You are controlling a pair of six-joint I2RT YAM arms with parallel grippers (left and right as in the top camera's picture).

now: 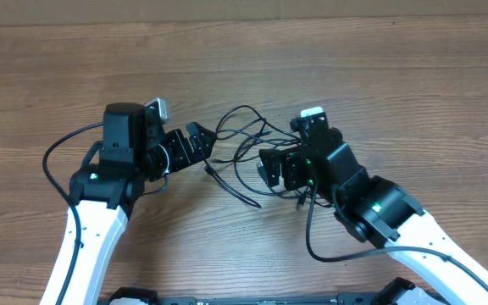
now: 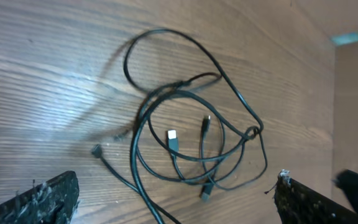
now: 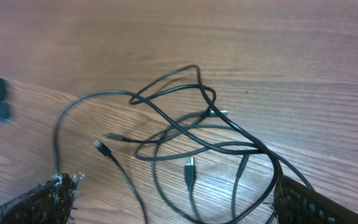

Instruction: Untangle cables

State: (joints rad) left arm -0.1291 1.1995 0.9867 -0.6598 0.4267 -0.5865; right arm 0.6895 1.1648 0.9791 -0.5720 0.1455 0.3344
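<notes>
Cables (image 2: 173, 138) central; open table (image 2: 55, 74) beyond

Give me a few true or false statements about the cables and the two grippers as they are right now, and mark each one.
1. The cables lie on the table. True.
2. The left gripper is holding a cable. False: it is open and holds nothing.
3. The right gripper is open. True.
4. The cables lie fully separated. False: their loops cross and overlap between the grippers.
</notes>
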